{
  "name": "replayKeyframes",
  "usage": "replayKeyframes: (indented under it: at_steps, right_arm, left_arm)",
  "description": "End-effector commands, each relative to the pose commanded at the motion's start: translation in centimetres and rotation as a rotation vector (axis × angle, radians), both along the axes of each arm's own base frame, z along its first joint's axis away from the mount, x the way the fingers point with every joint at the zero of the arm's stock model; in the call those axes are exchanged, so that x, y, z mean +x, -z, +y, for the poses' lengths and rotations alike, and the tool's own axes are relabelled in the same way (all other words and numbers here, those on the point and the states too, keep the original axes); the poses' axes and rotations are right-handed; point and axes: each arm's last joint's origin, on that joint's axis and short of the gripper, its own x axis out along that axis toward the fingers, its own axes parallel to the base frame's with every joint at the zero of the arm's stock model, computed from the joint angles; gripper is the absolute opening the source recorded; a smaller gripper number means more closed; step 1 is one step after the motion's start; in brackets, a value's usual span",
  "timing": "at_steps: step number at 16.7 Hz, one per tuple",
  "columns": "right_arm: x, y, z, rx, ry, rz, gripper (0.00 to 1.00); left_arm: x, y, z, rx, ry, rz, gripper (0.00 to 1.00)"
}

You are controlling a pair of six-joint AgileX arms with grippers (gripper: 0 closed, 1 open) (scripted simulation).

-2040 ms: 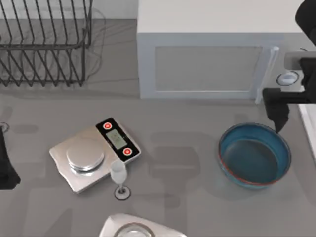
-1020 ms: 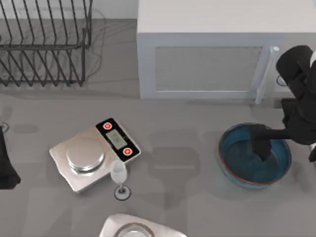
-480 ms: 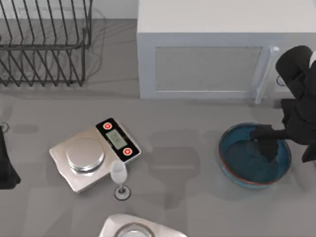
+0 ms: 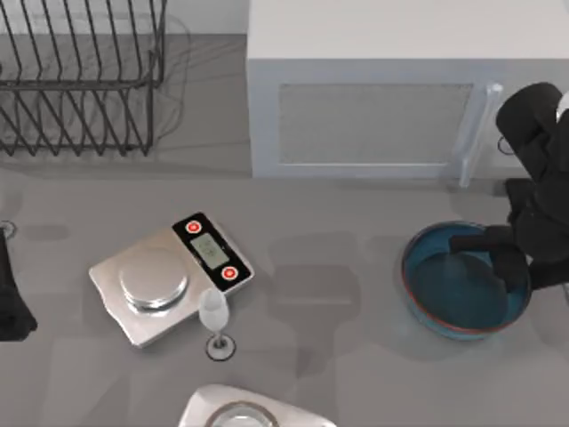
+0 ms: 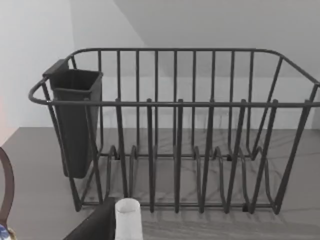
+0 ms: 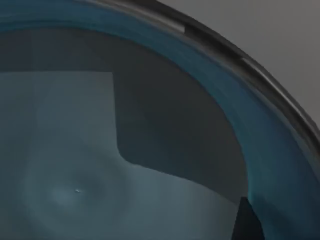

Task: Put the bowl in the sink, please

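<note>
Right gripper at bowl rim (gap unclear)

Glossy blue inside of the bowl seen from close above, a dark angular shadow cast across its floor, its thin rim curved against grey table, a dark fingertip seen just inside the rim

A: What does the right arm look like from above?

B: Matt black throughout: a rounded, bulbous housing above blocky, angular segments, ending in the right gripper, a dark, squared-off wedge.

A: And the left arm?

B: The same plain black, a slanted slab. No cables, screws or markings can be made out on either arm.
</note>
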Motion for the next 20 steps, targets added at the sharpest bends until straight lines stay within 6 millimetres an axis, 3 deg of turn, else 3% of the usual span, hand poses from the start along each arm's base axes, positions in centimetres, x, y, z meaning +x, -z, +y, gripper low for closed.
replayKeyframes:
  at_steps: [9,14,20]
  right_arm:
    - [0.1,-0.2,-0.1,0.002,0.003,-0.004,0.00]
    - [0.3,-5.6,-1.8,0.051,0.058,-0.047,0.00]
    - [0.1,-10.8,-0.5,0.032,0.011,-0.026,0.00]
  left_arm:
    - [0.0,0.0,0.0,0.000,0.000,0.000,1.00]
    - [0.0,0.0,0.0,0.000,0.000,0.000,1.00]
    - [0.0,0.0,0.0,0.000,0.000,0.000,1.00]
